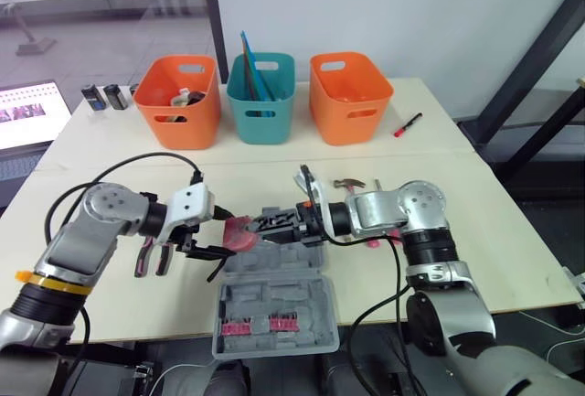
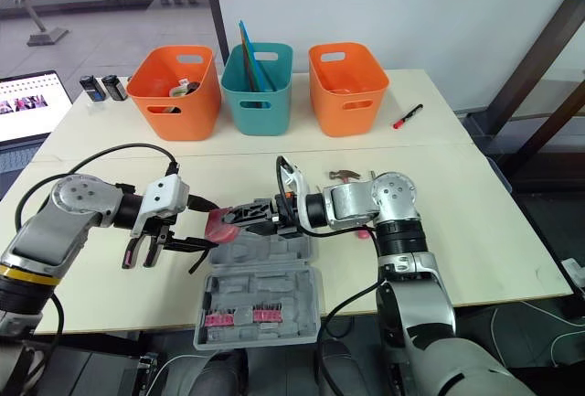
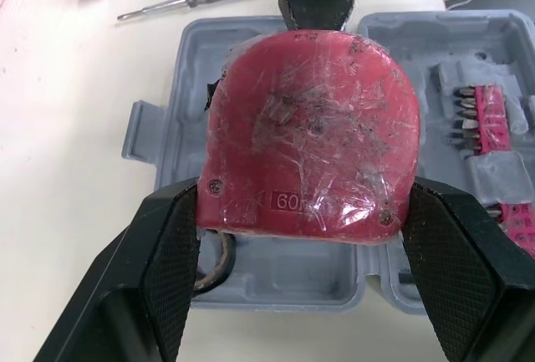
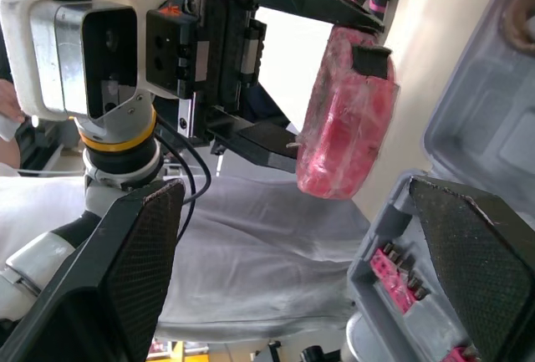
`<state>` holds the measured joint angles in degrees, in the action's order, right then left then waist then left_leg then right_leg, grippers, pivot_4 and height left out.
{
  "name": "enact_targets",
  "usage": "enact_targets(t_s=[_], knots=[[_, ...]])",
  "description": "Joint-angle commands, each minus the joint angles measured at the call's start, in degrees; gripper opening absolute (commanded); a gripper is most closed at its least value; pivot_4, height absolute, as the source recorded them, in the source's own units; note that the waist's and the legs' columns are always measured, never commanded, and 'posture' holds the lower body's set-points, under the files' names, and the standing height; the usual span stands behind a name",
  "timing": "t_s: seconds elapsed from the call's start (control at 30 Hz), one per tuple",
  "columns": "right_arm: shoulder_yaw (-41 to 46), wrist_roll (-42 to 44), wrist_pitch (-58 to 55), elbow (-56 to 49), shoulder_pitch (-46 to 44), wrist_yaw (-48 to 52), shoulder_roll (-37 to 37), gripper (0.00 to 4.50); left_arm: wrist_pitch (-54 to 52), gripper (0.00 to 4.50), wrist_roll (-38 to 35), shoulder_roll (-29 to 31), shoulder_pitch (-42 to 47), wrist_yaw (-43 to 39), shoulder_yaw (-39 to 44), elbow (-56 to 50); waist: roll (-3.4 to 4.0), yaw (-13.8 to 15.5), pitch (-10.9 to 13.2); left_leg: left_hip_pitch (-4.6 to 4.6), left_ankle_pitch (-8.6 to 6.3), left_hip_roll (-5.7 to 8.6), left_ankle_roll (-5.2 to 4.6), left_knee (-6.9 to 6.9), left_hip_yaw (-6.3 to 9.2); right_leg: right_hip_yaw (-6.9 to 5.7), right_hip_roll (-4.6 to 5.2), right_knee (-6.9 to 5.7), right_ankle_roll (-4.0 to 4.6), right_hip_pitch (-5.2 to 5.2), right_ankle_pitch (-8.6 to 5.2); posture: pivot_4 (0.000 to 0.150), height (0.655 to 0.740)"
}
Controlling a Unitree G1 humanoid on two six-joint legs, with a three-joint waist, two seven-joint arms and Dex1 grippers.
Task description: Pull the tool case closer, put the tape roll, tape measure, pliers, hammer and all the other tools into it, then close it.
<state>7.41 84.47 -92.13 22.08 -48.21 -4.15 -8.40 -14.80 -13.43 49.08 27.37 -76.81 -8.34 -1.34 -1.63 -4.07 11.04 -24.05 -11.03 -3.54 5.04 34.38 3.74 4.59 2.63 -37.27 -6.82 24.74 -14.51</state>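
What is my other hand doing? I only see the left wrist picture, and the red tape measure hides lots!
Observer: The right gripper is open, close beside the tape measure that the left gripper holds.
Operator: Where is the tool case sitting?
Observer: At the near edge of the table.
Operator: What's far away?
Observer: Three bins in a row: left orange bin, teal bin, right orange bin.

Premises: lab or test workspace; pale table [image 1: 512, 231] with sorting bins [image 1: 180, 99], laptop [image 1: 27, 114], glass wall, plain white partition.
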Motion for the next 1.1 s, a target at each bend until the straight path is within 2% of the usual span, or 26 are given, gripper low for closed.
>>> enact_targets(t_s=[0.03, 0.13, 0.33, 0.37, 0.4, 0.5, 0.53, 0.63, 0.73, 0.9, 0.97, 1.1], knots=[[2.3, 4.77, 0.7, 0.11, 0.45, -5.36, 2.18, 4.5, 0.01, 3.03, 0.18, -0.5, 0.77, 0.46, -0.43, -2.11, 0.0, 0.01, 0.0, 0.0, 0.0, 0.0, 0.0, 0.0, 0.0, 0.0, 0.0, 0.0, 0.0, 0.0, 0.0, 0.15, 0.7364], [3.01, 7.05, 2.67, 1.07, 0.46, -9.2, 3.35, 3.65, 1.25, 3.03, 0.62, -2.01, 1.07, 1.28, -0.74, -1.1, 0.0, 0.03, 0.0, 0.0, 0.0, 0.0, 0.0, 0.0, 0.0, 0.0, 0.0, 0.0, 0.0, 0.0, 0.0, 0.15, 0.7364], [2.86, 11.71, 5.16, 1.73, 1.1, -14.88, 4.28, 0.77, 1.03, 3.03, 0.06, -3.25, 1.23, 1.88, -0.79, -0.82, 0.0, 0.02, 0.0, -0.01, 0.0, 0.0, 0.0, 0.0, 0.0, 0.0, 0.0, 0.01, 0.01, 0.0, 0.0, 0.15, 0.7364], [2.81, 12.66, 5.5, 1.85, 1.25, -15.49, 4.0, 0.46, 0.82, 3.03, -0.31, -3.25, 1.2, 1.87, -0.58, -0.85, 0.01, -0.02, 0.0, -0.01, 0.0, -0.01, 0.0, 0.0, 0.0, 0.0, 0.0, 0.01, 0.01, 0.0, 0.0, 0.15, 0.7364], [2.69, 13.73, 5.92, 1.92, 1.44, -16.13, 3.65, 0.46, 0.55, 3.03, -0.72, -3.26, 1.14, 1.8, -0.37, -0.96, 0.01, -0.04, 0.01, -0.01, 0.0, -0.01, 0.0, 0.0, 0.0, 0.0, -0.01, 0.01, 0.01, 0.0, 0.0, 0.15, 0.7364], [2.35, 17.93, 6.79, 2.46, 1.58, -17.45, 1.56, 0.46, -0.83, 4.43, -3.0, -3.19, 0.51, 2.02, 1.96, -1.21, 0.02, -0.04, 0.01, -0.01, 0.0, -0.02, -0.01, 0.0, 0.01, 0.0, -0.02, 0.01, 0.01, 0.0, 0.01, 0.15, 0.7364], [1.72, 20.09, 6.62, 2.52, 1.72, -17.37, -0.03, 0.46, -1.25, 4.5, -4.24, -2.93, -0.03, 1.97, 3.25, -1.67, 0.02, -0.01, 0.01, 0.0, 0.0, -0.03, -0.01, 0.0, 0.01, 0.0, -0.02, 0.01, 0.01, 0.0, 0.01, 0.15, 0.7364], [-0.5, 26.14, 5.66, 3.4, 2.28, -15.81, -6.77, 0.46, -2.33, 4.5, -7.55, -0.84, -3.04, 1.24, 7.24, -4.04, 0.02, 0.02, 0.01, -0.03, 0.0, -0.04, -0.01, 0.0, 0.01, 0.0, -0.02, 0.04, 0.01, 0.0, 0.01, 0.15, 0.7364], [-2.23, 28.19, 3.47, 4.04, 3.19, -11.39, -15.3, 0.46, -4.08, 4.5, -11.15, 1.36, -8.13, 1.15, 12.19, -7.59, 0.03, 0.09, 0.02, -0.06, 0.0, -0.03, -0.02, 0.0, 0.0, 0.0, -0.01, 0.1, 0.03, 0.0, 0.0, 0.15, 0.7364], [-4.5, 19.89, -0.37, -3.12, 8.58, 0.79, -29.62, 0.46, -7.7, 4.5, -16.95, 2.36, -22.45, 3.97, 21.82, -19.4, 0.06, 0.1, 0.03, -0.09, -0.07, -0.04, -0.12, -0.01, -0.02, 0.01, 0.0, 0.19, 0.26, 0.01, -0.14, 0.15, 0.7364], [-4.33, 13.85, -0.36, -4.18, 11.56, 6.15, -32.95, 0.46, -9.25, 4.5, -18.79, 2.42, -29.39, 4.87, 25.31, -24.77, 0.06, -0.08, 0.03, -0.05, -0.17, -0.06, -0.29, 0.0, -0.11, 0.07, -0.01, 0.22, 0.29, 0.01, -0.16, 0.15, 0.7364], [-6.16, 1.08, 1.4, -4.86, 16.31, 17.15, -36.41, 0.46, -9.89, 4.5, -20.46, 0.93, -36.91, 7.95, 28.77, -30.16, 0.07, 0.13, 0.03, 0.07, -0.18, -0.11, -0.33, 0.08, -0.14, 0.1, -0.08, 0.16, 0.56, 0.01, -0.28, 0.15, 0.7364]])
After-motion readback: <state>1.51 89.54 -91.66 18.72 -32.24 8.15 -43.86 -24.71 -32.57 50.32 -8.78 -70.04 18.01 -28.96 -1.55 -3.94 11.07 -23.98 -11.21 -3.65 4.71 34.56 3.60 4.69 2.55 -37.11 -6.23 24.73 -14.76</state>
